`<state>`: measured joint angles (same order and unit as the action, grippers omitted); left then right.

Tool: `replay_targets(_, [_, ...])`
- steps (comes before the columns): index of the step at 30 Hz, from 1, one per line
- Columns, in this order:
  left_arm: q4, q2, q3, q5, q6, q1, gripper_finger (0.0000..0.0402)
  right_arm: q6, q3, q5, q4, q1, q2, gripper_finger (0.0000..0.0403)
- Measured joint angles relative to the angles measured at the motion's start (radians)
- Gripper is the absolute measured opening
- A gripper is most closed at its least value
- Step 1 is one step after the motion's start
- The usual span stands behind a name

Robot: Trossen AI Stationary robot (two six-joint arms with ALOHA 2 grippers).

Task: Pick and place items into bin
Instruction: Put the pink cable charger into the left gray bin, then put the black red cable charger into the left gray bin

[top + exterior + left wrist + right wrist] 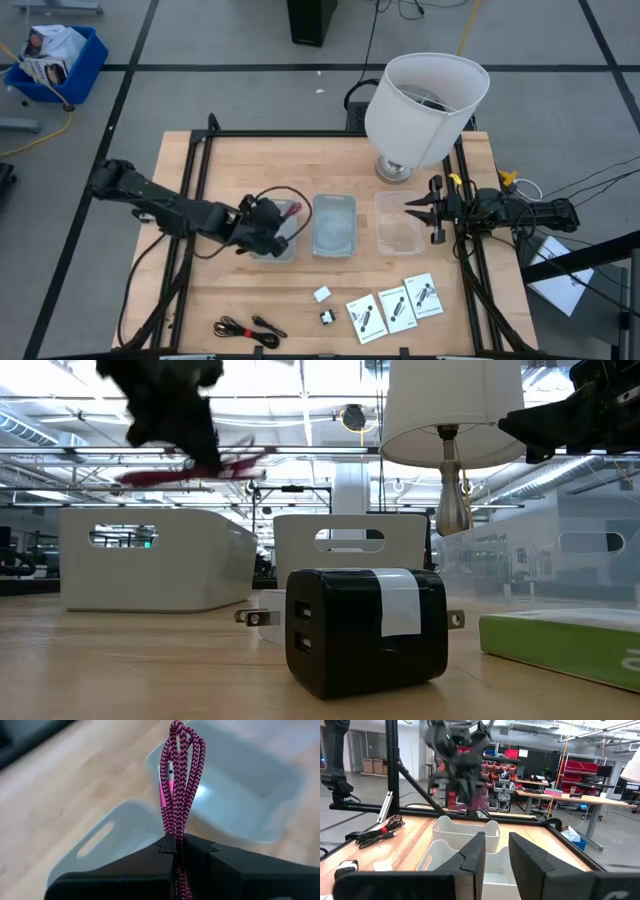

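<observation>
High view: left gripper (283, 222) pinches the dark red coiled cable (287, 213) over the left bin (275, 247), not yet released. Middle bin (334, 224) and right bin (398, 221) look empty. Still waiting along the desk's front edge: black-and-red cable (248, 328), tiny white block (322, 294), tiny black block (328, 317), three white cards (394, 305). Right gripper (412, 207) hovers over the right bin, jaws slightly apart, holding nothing. Judgement: first item only, nearly everything left.
</observation>
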<state>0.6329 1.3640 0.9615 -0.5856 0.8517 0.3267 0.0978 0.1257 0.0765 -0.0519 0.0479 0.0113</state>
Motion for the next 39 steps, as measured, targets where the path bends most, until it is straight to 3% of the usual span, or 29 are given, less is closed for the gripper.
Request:
replay_targets(10, [-0.067,-0.002,-0.165,0.046,0.146,-0.019,0.0012,0.0,0.0,0.0,0.005,0.0,0.0,0.008])
replay_targets(21, [-0.155,-0.002,-0.22,0.077,0.126,-0.019,0.0013,0.0,0.0,0.0,0.004,0.0,0.0,0.0079])
replay_targets(33, [-0.163,-0.008,-0.212,0.093,-0.017,-0.019,0.017,0.0,0.0,0.0,0.004,0.0,0.0,0.0079])
replay_targets(39, [-0.162,-0.023,-0.106,0.296,-0.266,0.031,0.0197,0.0,0.0,0.0,0.004,0.0,0.0,0.008])
